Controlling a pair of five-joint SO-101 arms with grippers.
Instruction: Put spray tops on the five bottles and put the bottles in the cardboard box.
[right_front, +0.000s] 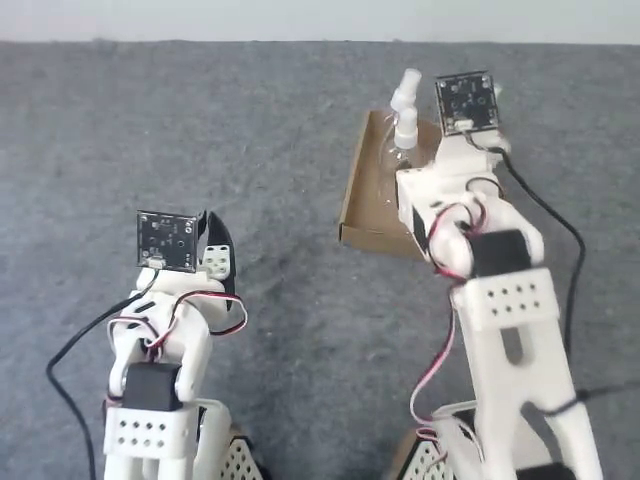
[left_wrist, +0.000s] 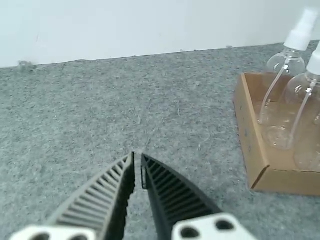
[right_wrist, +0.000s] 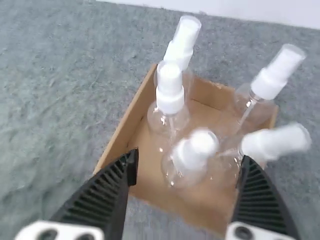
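Observation:
Several clear bottles with white spray tops stand upright in the cardboard box (right_wrist: 123, 131); one bottle (right_wrist: 170, 92) is near the box's wall and another (right_wrist: 196, 148) lies between my spread fingers. My right gripper (right_wrist: 189, 159) hangs open above the box (right_front: 352, 180), not gripping anything. Bottle tops (right_front: 405, 108) poke out beyond that arm. My left gripper (left_wrist: 138, 161) is shut with nothing in it, well above the grey carpet, well left of the box (left_wrist: 247, 135). Two of the bottles (left_wrist: 285, 67) show there.
Grey carpet (right_front: 200, 130) covers the table, with open room between the arms and left of the box. A white wall (left_wrist: 125, 25) borders the far edge. Cables trail from both arm bases.

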